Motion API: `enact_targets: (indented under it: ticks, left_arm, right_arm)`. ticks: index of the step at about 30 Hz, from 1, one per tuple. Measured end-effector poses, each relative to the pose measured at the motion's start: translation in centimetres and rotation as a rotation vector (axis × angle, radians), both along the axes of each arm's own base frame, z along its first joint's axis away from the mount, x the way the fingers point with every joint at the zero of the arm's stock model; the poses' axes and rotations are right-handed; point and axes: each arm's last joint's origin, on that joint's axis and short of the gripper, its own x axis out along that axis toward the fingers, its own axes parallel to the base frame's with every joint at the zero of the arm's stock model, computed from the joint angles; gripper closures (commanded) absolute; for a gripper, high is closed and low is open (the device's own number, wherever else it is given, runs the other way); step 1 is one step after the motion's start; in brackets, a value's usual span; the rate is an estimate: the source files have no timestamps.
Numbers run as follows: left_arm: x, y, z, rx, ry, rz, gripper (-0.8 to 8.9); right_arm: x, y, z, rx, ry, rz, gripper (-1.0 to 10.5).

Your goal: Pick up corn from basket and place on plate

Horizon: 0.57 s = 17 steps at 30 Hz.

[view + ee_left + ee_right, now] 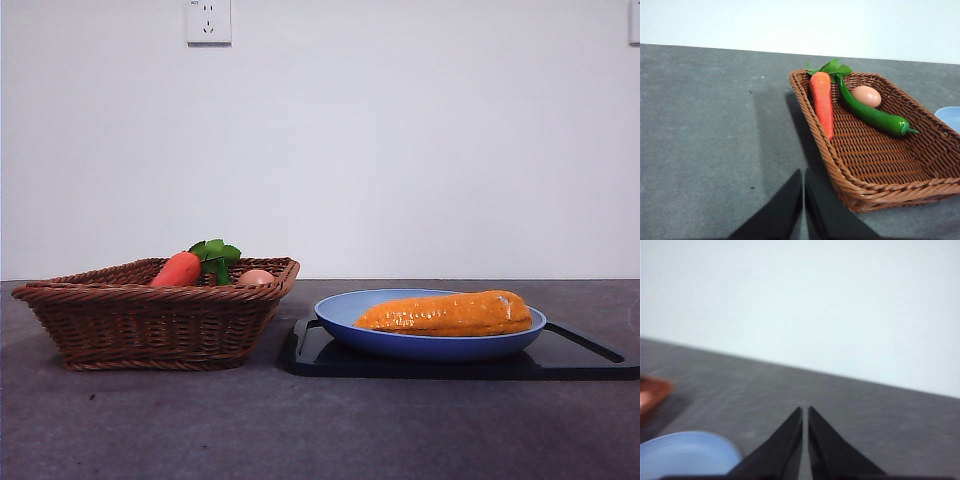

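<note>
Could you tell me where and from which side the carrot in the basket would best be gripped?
Probably at the thick upper half of the carrot, just below the leaves, coming down from above. It lies flat along the wall of the basket, tip toward the left claw, with the green pepper close on its other side, so fingers would fit best across its width, one by the wall and one in the gap.

A carrot (823,102), a green chili pepper (870,114) and an egg (866,95) lie side by side. A black tray (590,358) rests on the grey table (300,430). A wall socket (208,21) sits at 11 o'clock.
</note>
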Motion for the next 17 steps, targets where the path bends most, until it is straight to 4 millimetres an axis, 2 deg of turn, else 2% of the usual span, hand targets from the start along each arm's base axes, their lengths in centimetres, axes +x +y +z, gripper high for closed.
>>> enact_targets:
  ticks: [7,17]
  left_arm:
    - [0.0,0.0,0.0,0.000,0.000,0.000,8.06]
    - [0.0,0.0,0.0,0.000,0.000,0.000,8.06]
  right_arm:
    - [-1.4,-0.5,-5.9,0.039,-0.030,-0.167,9.4]
    - [-1.9,-0.4,-9.4,0.069,-0.040,-0.174,9.4]
